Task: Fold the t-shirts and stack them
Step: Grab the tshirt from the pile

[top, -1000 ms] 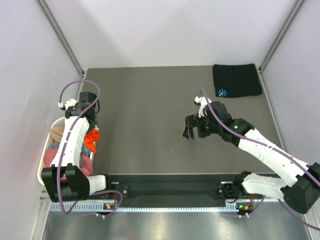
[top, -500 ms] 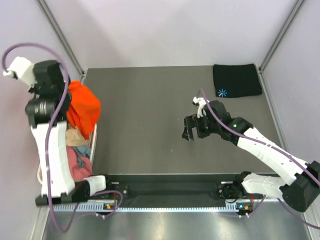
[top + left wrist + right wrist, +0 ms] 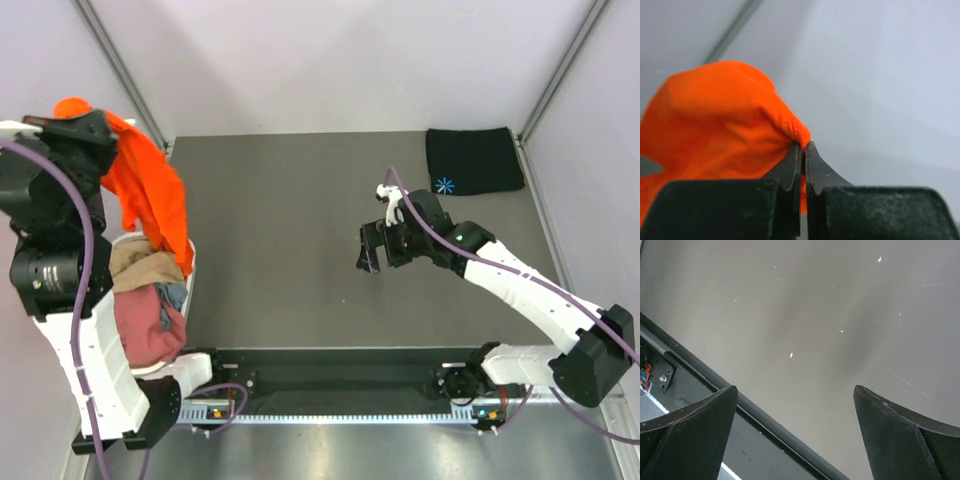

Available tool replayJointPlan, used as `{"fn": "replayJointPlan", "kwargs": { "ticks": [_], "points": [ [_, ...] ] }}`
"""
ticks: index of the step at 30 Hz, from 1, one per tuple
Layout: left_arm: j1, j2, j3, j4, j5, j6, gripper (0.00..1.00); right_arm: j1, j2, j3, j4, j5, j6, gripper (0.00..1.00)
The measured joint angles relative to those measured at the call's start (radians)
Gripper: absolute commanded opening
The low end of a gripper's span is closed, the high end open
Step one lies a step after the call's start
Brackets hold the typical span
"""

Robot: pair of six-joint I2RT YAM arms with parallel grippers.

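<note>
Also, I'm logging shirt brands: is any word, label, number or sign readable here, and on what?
No words or numbers can be read anywhere.
Only sign: a light-blue starburst mark on the folded black t-shirt, with no lettering.
The orange t-shirt shows no print.

Showing soft, matt knit cloth on the orange t-shirt (image 3: 150, 195), with a finely ribbed hem (clearest in the left wrist view). Showing the same dull, soft cloth on the black t-shirt (image 3: 475, 160) far right, and on the tan shirt (image 3: 145, 265) and dusty pink shirt (image 3: 150, 330) near left. Reading the table (image 3: 280, 200) as smooth, matt dark grey, carrying pale specks and faint scratches. Finding matt black, slightly grainy plastic on the left gripper (image 3: 803, 150), and smooth, glossy white plastic on the arm shells (image 3: 520, 290).
</note>
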Motion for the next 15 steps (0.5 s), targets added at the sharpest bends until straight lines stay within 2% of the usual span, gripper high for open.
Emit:
{"fn": "replayJointPlan", "kwargs": {
  "ticks": [8, 15],
  "points": [
    [0.0, 0.047, -0.124, 0.094, 0.374, -0.063, 0.0, 0.0, 0.044, 0.129, -0.041, 0.039, -0.029, 1.0],
    [0.0, 0.052, -0.111, 0.241, 0.645, -0.115, 0.0, 0.0, 0.077, 0.191, -0.048, 0.086, -0.053, 1.0]
  ]
}}
